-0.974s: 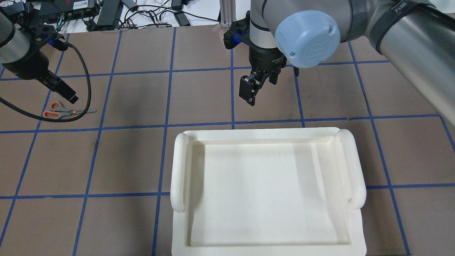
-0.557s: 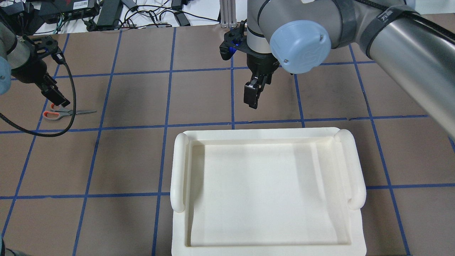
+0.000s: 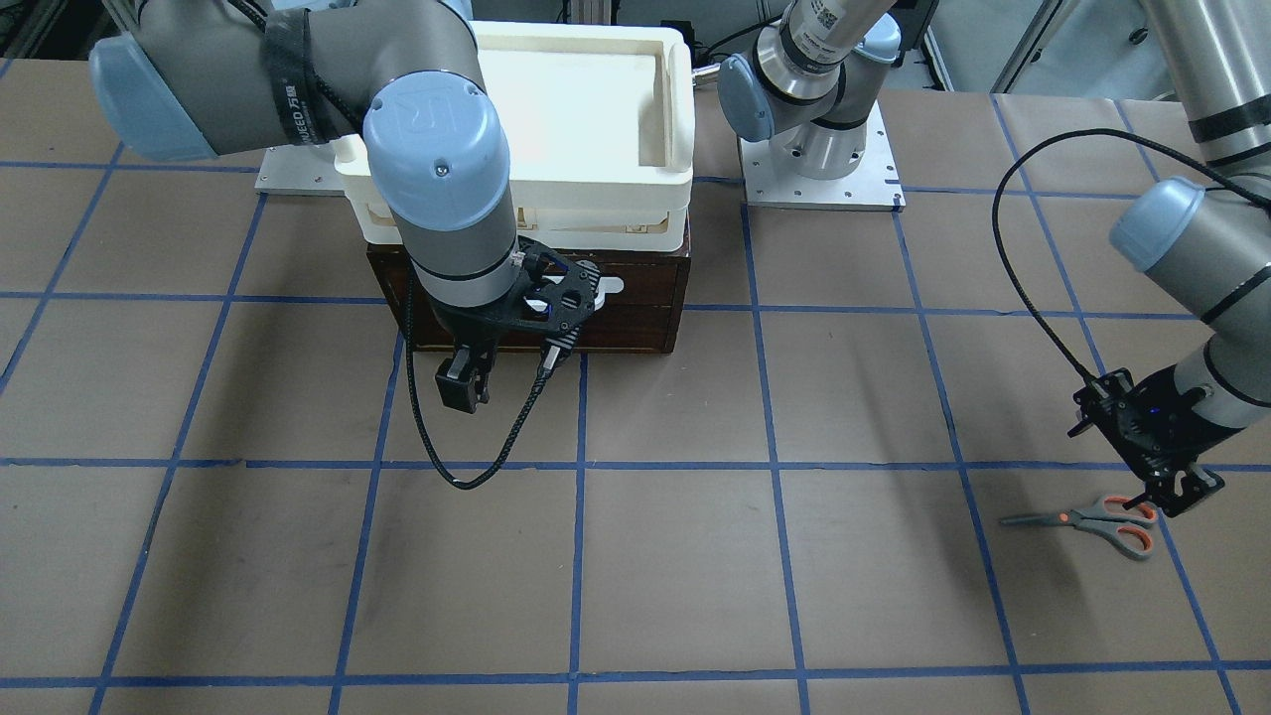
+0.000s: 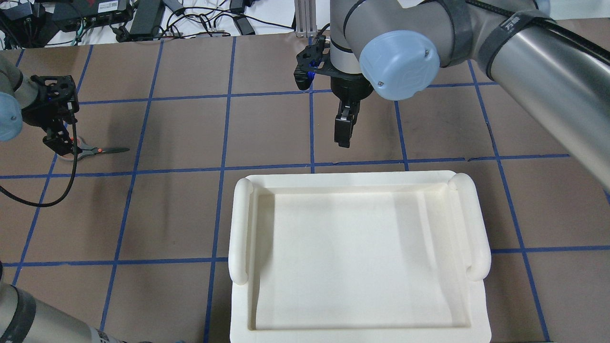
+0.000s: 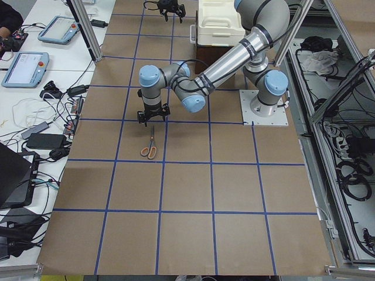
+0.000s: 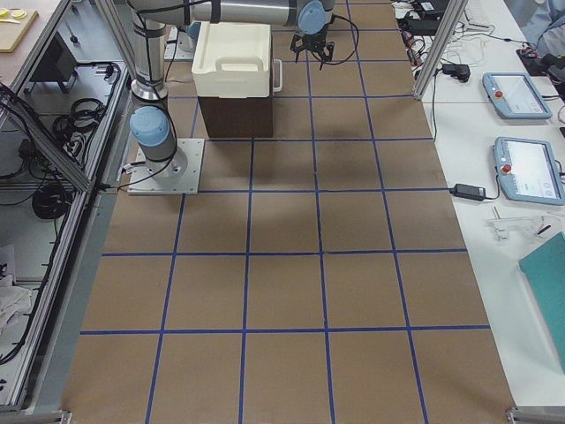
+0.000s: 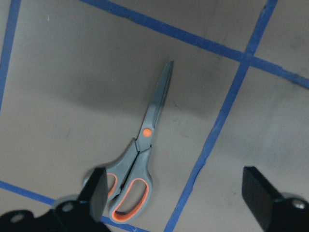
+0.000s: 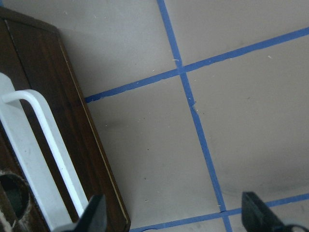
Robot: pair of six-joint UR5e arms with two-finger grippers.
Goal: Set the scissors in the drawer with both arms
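The scissors (image 4: 102,150) lie flat on the brown table at the far left, blades pointing toward the middle. They also show in the front view (image 3: 1087,518) and in the left wrist view (image 7: 140,159). My left gripper (image 4: 59,142) is open and hovers well above the orange-lined handle loops, which sit near one fingertip (image 7: 95,193). My right gripper (image 4: 343,136) is open and empty, high in front of the dark brown drawer (image 3: 626,323). The drawer is shut. Its white bar handle (image 8: 50,145) shows in the right wrist view.
A white plastic tray (image 4: 240,224) sits on top of the drawer cabinet. Blue tape lines grid the table. A black cable (image 4: 57,190) loops from my left wrist over the table. Power bricks and cables (image 4: 143,16) lie past the far edge.
My left gripper has moved left and down over the scissors' handles and turned, now hiding them from above. My right gripper has turned and shifted slightly toward the drawer.
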